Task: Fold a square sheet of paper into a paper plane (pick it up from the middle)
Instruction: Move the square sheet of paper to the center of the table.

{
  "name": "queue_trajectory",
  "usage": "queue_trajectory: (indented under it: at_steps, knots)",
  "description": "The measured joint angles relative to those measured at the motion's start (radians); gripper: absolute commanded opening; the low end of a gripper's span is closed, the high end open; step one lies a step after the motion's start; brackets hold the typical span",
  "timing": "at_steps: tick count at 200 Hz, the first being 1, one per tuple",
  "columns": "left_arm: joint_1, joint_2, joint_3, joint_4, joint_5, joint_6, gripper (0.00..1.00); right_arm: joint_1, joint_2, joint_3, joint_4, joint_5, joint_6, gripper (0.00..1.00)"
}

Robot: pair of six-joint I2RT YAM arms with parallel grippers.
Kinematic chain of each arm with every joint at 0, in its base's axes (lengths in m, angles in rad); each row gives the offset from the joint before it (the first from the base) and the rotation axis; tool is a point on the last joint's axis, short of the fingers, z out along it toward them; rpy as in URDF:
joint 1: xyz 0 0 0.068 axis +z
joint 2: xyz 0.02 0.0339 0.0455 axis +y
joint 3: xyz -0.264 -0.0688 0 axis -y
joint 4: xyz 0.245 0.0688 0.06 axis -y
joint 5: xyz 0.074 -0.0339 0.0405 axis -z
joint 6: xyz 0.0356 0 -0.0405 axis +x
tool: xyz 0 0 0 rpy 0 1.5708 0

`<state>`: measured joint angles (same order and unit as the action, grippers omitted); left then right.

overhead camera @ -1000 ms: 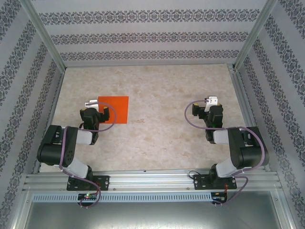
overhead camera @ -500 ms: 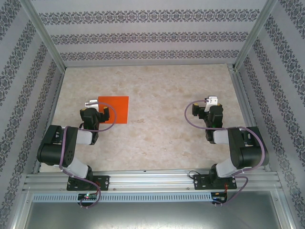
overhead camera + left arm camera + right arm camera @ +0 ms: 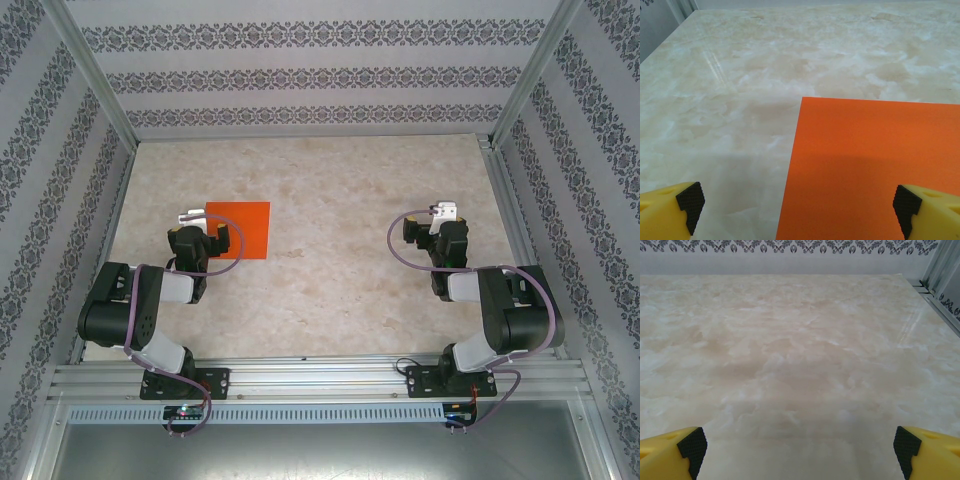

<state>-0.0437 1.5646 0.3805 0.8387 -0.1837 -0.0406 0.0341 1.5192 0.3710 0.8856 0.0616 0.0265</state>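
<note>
The square sheet of paper (image 3: 240,230) is bright orange-red and lies flat and unfolded on the left half of the marble table (image 3: 330,260). My left gripper (image 3: 200,226) hovers low at the sheet's near-left corner. In the left wrist view the sheet (image 3: 875,165) fills the right part of the space ahead. Its left edge runs between the wide-apart fingertips of my left gripper (image 3: 797,210), which is open and empty. My right gripper (image 3: 441,222) is far to the right over bare table. It stands open (image 3: 799,447) with nothing between its black pads (image 3: 692,445). The paper plane is out of view.
Patterned walls enclose the table on three sides, with metal posts at the back corners (image 3: 495,135). An aluminium rail (image 3: 320,375) carries both arm bases along the near edge. Bare marble stretches between the two arms and towards the back wall.
</note>
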Motion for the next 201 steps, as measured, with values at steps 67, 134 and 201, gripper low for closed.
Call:
queue_trajectory:
  at_steps: [67,134,201]
  knots:
    - [0.0,0.0,0.0,0.0,0.0,0.0,1.0,0.0,0.0,0.0,-0.001,0.0,0.0,0.98]
    - [0.0,0.0,0.0,0.0,0.0,0.0,1.0,-0.012,-0.006,0.0,-0.011,-0.027,-0.008,0.98]
    - [0.002,-0.306,0.227,-0.436,0.071,-0.036,1.0,0.003,-0.422,0.092,-0.462,-0.052,0.074,0.98]
